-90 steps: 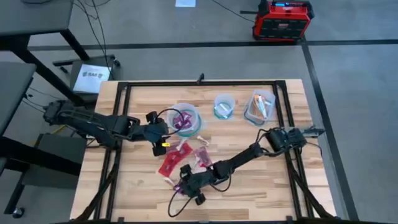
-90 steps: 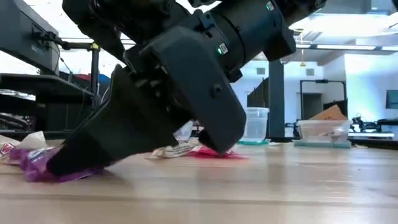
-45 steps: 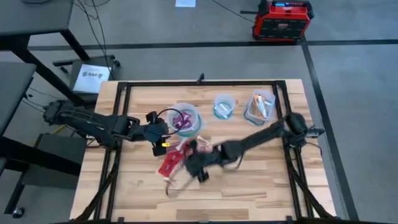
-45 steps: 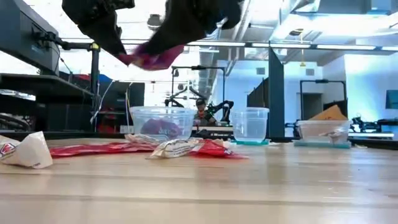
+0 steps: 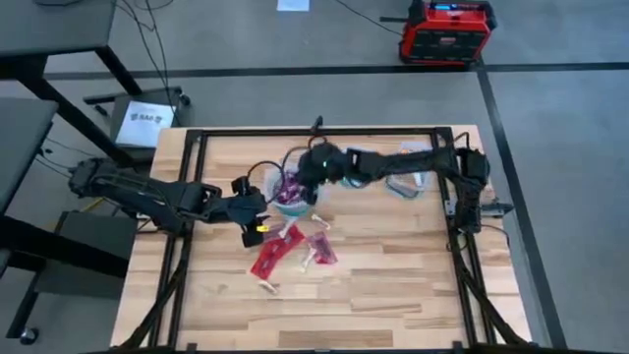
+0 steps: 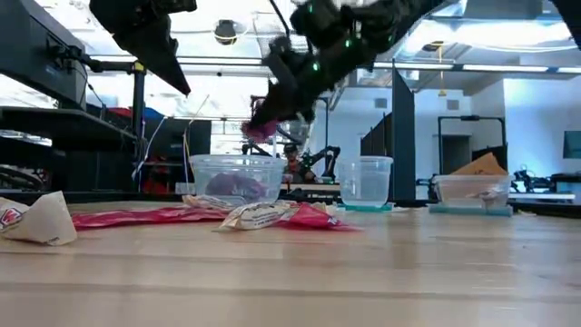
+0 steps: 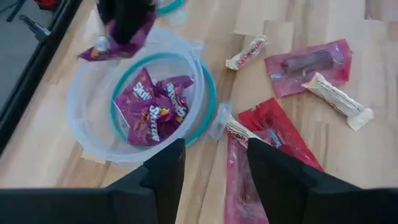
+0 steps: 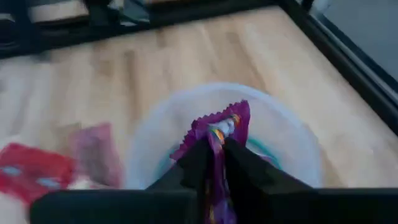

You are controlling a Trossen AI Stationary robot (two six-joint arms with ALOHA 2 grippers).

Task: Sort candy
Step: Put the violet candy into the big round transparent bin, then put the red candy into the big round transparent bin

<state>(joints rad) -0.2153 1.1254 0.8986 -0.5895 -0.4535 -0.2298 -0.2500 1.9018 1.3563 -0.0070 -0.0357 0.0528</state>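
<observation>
My right gripper [image 5: 311, 172] hangs over the clear blue-rimmed bowl [image 5: 307, 197] at the table's far middle, shut on a purple candy packet [image 8: 219, 130]. The bowl [image 7: 208, 93] holds purple packets [image 7: 152, 106]. My left gripper [image 7: 214, 180] hovers open just near-left of the bowl [image 6: 238, 177], touching nothing. Flat on the wood near the bowl lie red packets [image 5: 273, 251], a pink packet [image 5: 319, 246] and pale wrapped bars [image 7: 336, 99]. My right gripper pinches the purple packet [image 8: 216, 148] between its two fingers [image 8: 196, 163]; the packet's crimped end [image 8: 217, 118] sticks out past the fingertips. The fingers slant down from above. The packet [image 7: 115, 43] is lifted clear, hanging over the bowl.
Two more clear containers stand along the far edge to the right of the bowl: a small cup [image 5: 354, 167] and a box with orange-white bars [image 5: 411, 169]. A black frame rail [image 5: 457, 226] runs around the table. The nearest strip of the wood is bare.
My right gripper has risen from the table's near middle and swung toward the far edge, coming to hang over the bowl. The purple packet went with it, lifted clear of the wood. My left arm has kept still.
</observation>
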